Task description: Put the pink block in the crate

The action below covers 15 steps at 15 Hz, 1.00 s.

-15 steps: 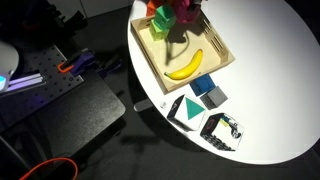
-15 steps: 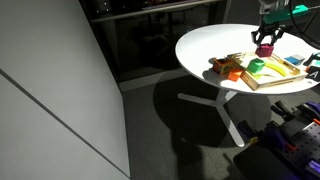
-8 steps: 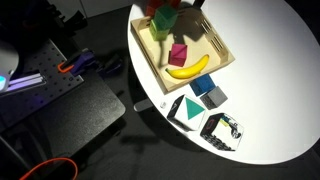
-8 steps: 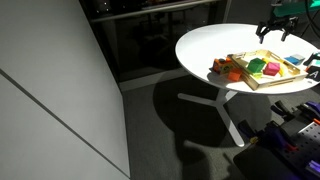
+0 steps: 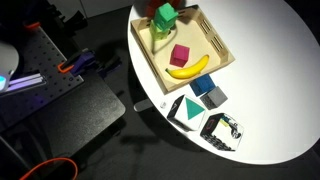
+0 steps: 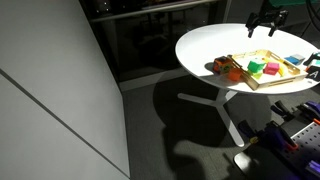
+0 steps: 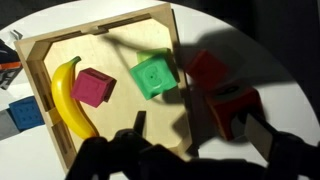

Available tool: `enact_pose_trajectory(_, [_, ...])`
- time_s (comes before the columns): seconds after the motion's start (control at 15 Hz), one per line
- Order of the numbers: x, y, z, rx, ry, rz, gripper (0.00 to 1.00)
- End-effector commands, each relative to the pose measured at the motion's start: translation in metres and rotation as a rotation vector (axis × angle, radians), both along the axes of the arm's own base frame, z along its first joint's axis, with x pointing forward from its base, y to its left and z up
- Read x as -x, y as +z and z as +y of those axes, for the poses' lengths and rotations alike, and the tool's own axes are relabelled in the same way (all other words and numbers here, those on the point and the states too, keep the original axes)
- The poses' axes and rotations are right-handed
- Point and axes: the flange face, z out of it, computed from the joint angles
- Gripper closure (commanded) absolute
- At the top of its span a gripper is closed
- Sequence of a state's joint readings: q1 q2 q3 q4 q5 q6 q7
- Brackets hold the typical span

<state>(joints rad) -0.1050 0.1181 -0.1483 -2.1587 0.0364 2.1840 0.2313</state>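
Note:
The pink block (image 7: 93,87) lies free on the floor of the light wooden crate (image 7: 100,30), between a banana (image 7: 68,95) and a green cube (image 7: 153,75). In an exterior view the pink block (image 5: 180,55) rests just above the banana (image 5: 188,67) inside the crate (image 5: 222,42). My gripper (image 7: 200,122) is open and holds nothing. It hangs above the crate's edge and the red-orange blocks (image 7: 232,110) beside it. In an exterior view the gripper (image 6: 265,17) is well above the crate (image 6: 262,84).
The crate sits on a round white table (image 5: 270,60). A blue block, a grey block, a green-and-white box (image 5: 185,110) and a black-and-white patterned box (image 5: 225,130) lie near the table's front edge. A dark bench (image 5: 60,110) stands beside the table.
The gripper, shut on the pink block above the crate a second ago, has opened. The block now lies in the crate and the gripper has risen away from it.

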Motion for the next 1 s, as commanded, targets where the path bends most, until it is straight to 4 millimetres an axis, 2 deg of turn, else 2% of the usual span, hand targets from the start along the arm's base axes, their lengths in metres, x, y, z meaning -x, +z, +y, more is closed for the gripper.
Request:
enact_pose_trajectory(0.0, [0.007, 0.015, 0.031, -0.056, 0.134, 0.040, 0.00])
enact_pose_trajectory(0.2, [0.008, 0.023, 0.056, -0.049, 0.192, 0.079, 0.00])
enact_pose_trajectory(0.6, [0.008, 0.044, 0.092, -0.006, 0.240, 0.013, 0.00])
enact_pose_trajectory(0.67, [0.008, 0.046, 0.096, -0.019, 0.246, 0.018, 0.00])
enact_pose_trajectory(0.73, [0.001, 0.038, 0.090, -0.023, 0.245, 0.027, 0.00])
enact_pose_trajectory(0.93, [0.002, 0.041, 0.095, -0.022, 0.255, 0.023, 0.00])
